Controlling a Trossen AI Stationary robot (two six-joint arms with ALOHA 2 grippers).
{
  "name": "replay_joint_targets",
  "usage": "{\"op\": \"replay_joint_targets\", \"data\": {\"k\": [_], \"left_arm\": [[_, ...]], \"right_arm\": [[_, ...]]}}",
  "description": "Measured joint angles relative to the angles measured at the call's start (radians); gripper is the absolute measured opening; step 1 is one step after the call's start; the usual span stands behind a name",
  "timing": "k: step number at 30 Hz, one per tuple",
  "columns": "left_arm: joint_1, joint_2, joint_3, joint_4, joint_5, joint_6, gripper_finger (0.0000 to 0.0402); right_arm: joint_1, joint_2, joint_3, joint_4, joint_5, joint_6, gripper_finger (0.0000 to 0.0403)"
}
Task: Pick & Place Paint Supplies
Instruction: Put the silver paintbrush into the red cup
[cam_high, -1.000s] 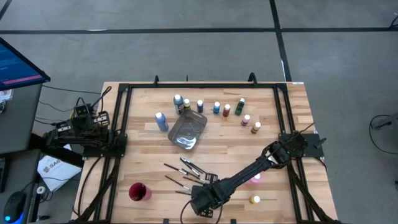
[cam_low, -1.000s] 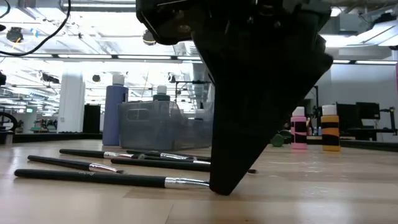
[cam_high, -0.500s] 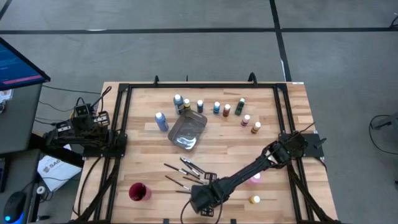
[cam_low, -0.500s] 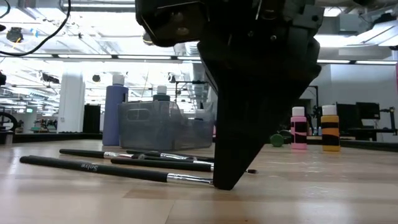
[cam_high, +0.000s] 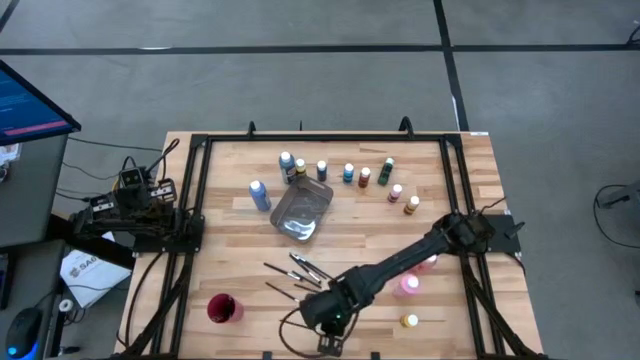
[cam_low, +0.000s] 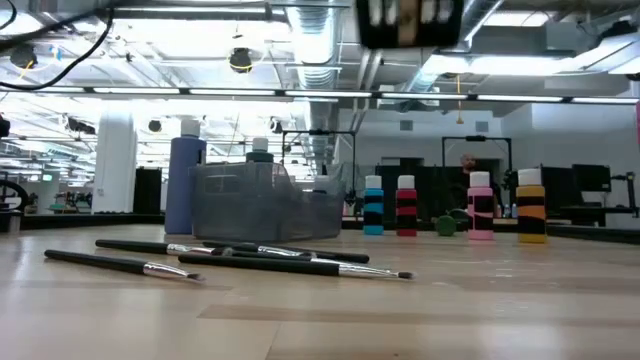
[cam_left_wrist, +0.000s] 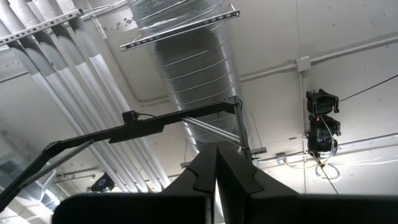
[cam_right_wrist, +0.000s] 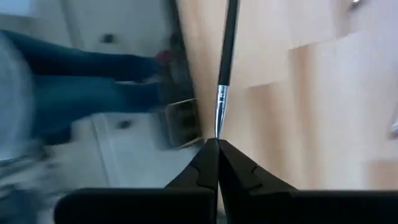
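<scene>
Black paintbrush (cam_right_wrist: 225, 50) pinched by its tip in right gripper (cam_right_wrist: 216, 144), lifted for carrying; left gripper (cam_left_wrist: 216, 152) closed, idle.

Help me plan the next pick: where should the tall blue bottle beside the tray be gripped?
Grip the tall blue bottle around its straight body, below the cap. It stands upright, the tray close beside it, so descend from above.

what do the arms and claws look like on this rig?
Both arms are dark, nearly black, with jointed segments. The right arm is long and slim; black cables loop near its wrist. The right claw has two dark tapered fingers; the left claw looks the same.
</scene>
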Motion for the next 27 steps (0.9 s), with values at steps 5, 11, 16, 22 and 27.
{"op": "replay_joint_targets", "data": {"k": [5, 11, 16, 22, 27], "left_arm": [[0.0, 0.0, 0.0, 0.0, 0.0, 0.0, 0.0003], [0.0, 0.0, 0.0, 0.0, 0.0, 0.0, 0.0003], [0.0, 0.0, 0.0, 0.0, 0.0, 0.0, 0.0003], [0.0, 0.0, 0.0, 0.0, 0.0, 0.0, 0.0003], [0.0, 0.0, 0.0, 0.0, 0.0, 0.0, 0.0003]], "right_arm": [[-0.053, -0.042, 0.009, 0.207, -0.168, 0.177, 0.0], [-0.104, -0.044, 0.008, 0.509, -0.242, 0.53, 0.0], [-0.122, -0.044, 0.008, 0.698, -0.254, 0.77, 0.0], [-0.131, -0.043, 0.009, 0.787, -0.216, 0.988, 0.0], [-0.139, 0.004, 0.009, 0.909, -0.184, 1.155, 0.0]]}}
